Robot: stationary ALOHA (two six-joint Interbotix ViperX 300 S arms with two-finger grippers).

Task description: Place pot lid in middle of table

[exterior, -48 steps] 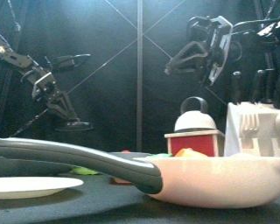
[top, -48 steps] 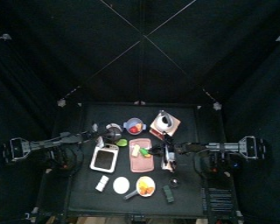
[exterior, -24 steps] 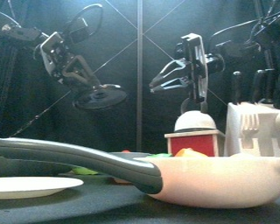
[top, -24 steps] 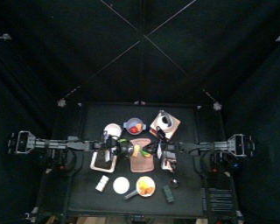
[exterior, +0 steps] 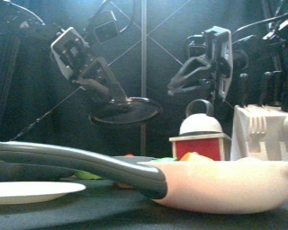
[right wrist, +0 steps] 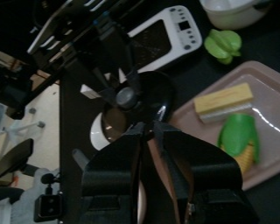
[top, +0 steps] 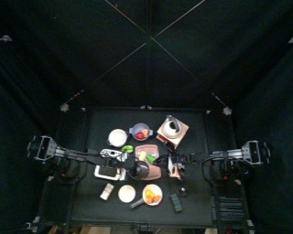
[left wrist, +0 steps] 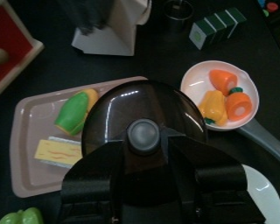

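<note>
The pot lid [exterior: 125, 110] is up in the air, carried by the left gripper [left wrist: 145, 157], whose jaws are part shut around the lid's knob, so it is held by the middle of that dark, glossy dome. Looking from above, the lid hangs over the crowded centre of the table [top: 88, 117], right above the pink tray [left wrist: 38, 131] with its green vegetable [left wrist: 74, 111] and yellow block [left wrist: 59, 150], and beside the small white pan [left wrist: 213, 96] full of orange and yellow pieces. Here is the worry: there is hardly any bare black surface under it, so if the lid comes straight down it could land half on the tray's edge or on the pan's rim and sit crooked, or slide off with a clatter. A glossy curved lid pinched by its knob could also slip if the arm swings sharply. And the right gripper [exterior: 207, 63] is close by, raised just across from it, near enough that the two arms could knock together; I cannot tell whether its jaws are open or shut. As for pose, the left arm reaches in from its side with the wrist angled down and the lid held nearly level, a shade tilted, well clear of the items beneath; the right arm hangs high, pointing down toward the lid.
</note>
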